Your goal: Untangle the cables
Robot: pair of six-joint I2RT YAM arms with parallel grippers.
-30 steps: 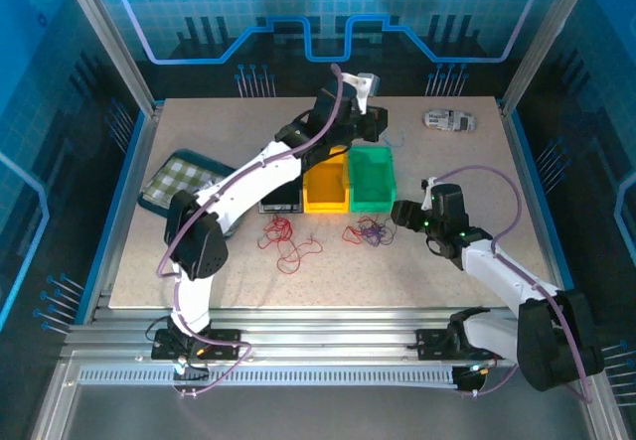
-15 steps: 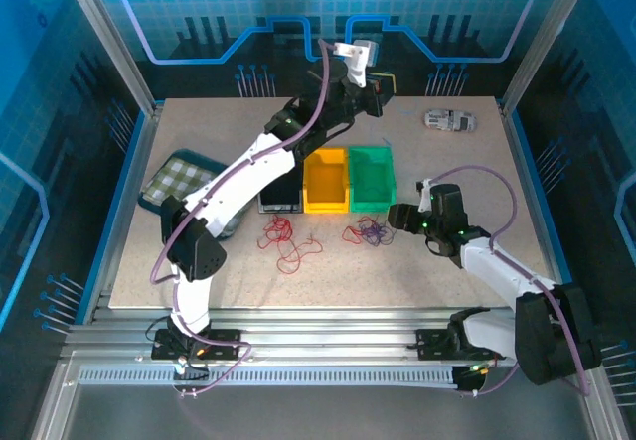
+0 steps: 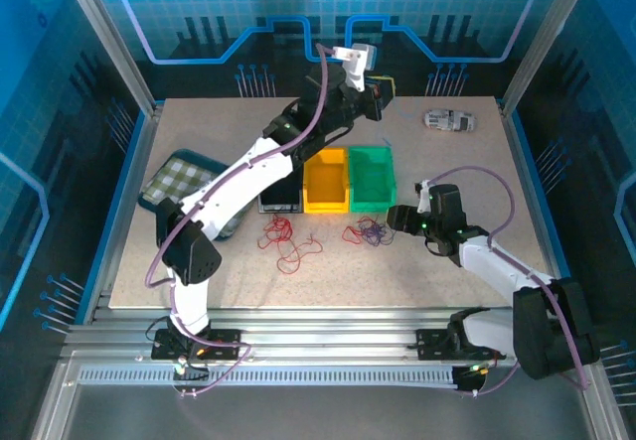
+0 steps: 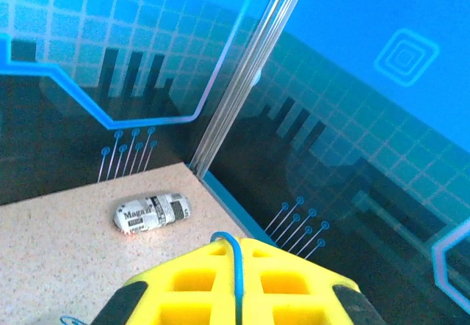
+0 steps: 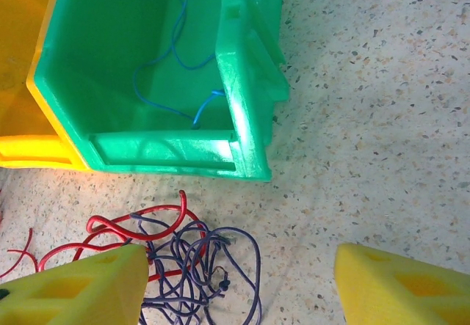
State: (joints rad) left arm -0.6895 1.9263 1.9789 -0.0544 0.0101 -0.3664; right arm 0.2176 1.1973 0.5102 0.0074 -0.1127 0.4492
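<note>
Blue cable (image 4: 236, 281): pinched in the closed left gripper (image 4: 241, 252), held high over the green bin (image 5: 246, 83) where its slack lies. Dark-and-red tangle (image 5: 198, 259): lying before that bin, beneath the partly open, empty right gripper (image 5: 239, 288); a pinch on one strand is judged due next

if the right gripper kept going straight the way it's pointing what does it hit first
Probably the tangle of dark and red cables just ahead of the open right gripper; the green bin stands beyond it. Depth is unclear.
</note>
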